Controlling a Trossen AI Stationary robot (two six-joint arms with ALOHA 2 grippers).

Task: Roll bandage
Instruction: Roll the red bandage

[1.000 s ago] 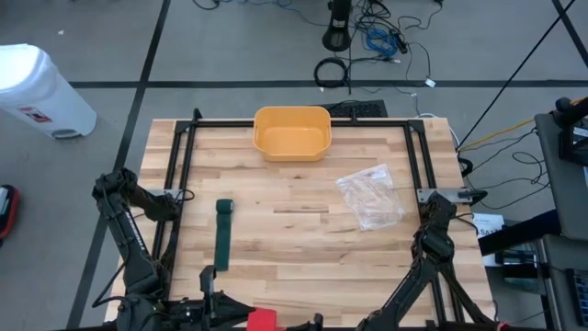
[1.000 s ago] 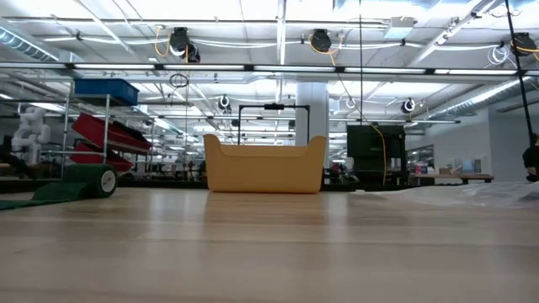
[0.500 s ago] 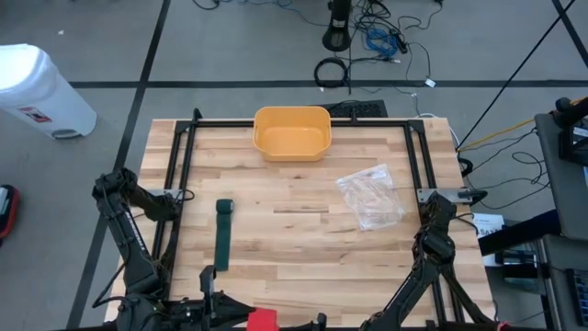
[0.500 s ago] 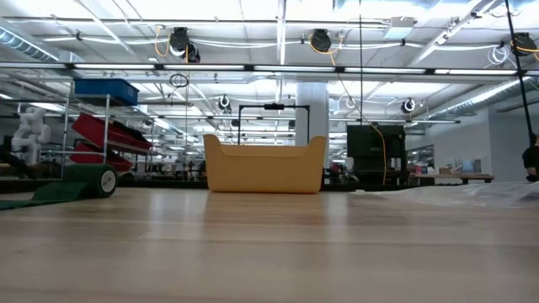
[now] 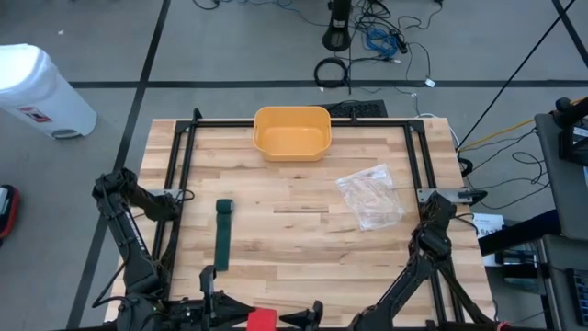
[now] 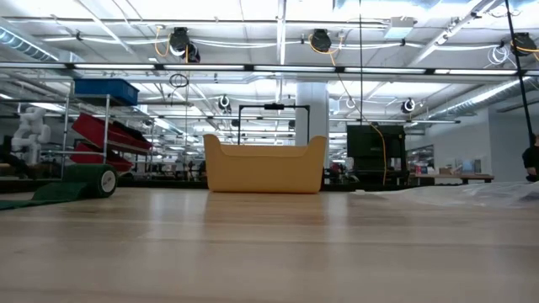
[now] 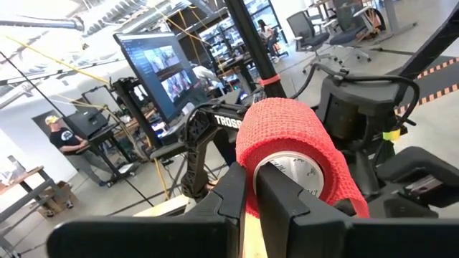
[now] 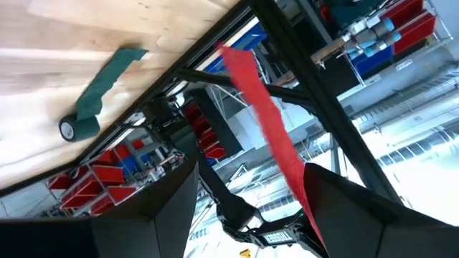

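Observation:
A dark green bandage [image 5: 223, 241] lies flat on the left of the table, with its far end rolled up [image 6: 103, 180]; it also shows in the right wrist view [image 8: 93, 107]. At the table's near edge my left gripper [image 5: 237, 314] is shut on a red bandage roll [image 5: 263, 319] with a pale core [image 7: 301, 175]. A loose red tail [image 8: 265, 122] runs off the roll. My right gripper [image 5: 308, 315] is open beside it. In the right wrist view the tail passes between the spread fingers [image 8: 251, 215], and no touch shows. My left gripper pinches the red roll at its near rim [image 7: 247, 154] between its two fingers, which stand close together and hide the exact spot. The fingers come at it level. The roll sits just beyond the fingertips, lifted clear of the table.
A yellow bin [image 5: 291, 131] stands at the far edge in the middle. A clear plastic bag [image 5: 370, 195] lies on the right half. A black frame [image 5: 175, 165] runs along the table's left, far and right sides. The middle of the wooden top is bare.
My right gripper has come a little along the near edge toward the left gripper and has tipped and rolled slightly, staying open. The left gripper and the red roll have kept still.

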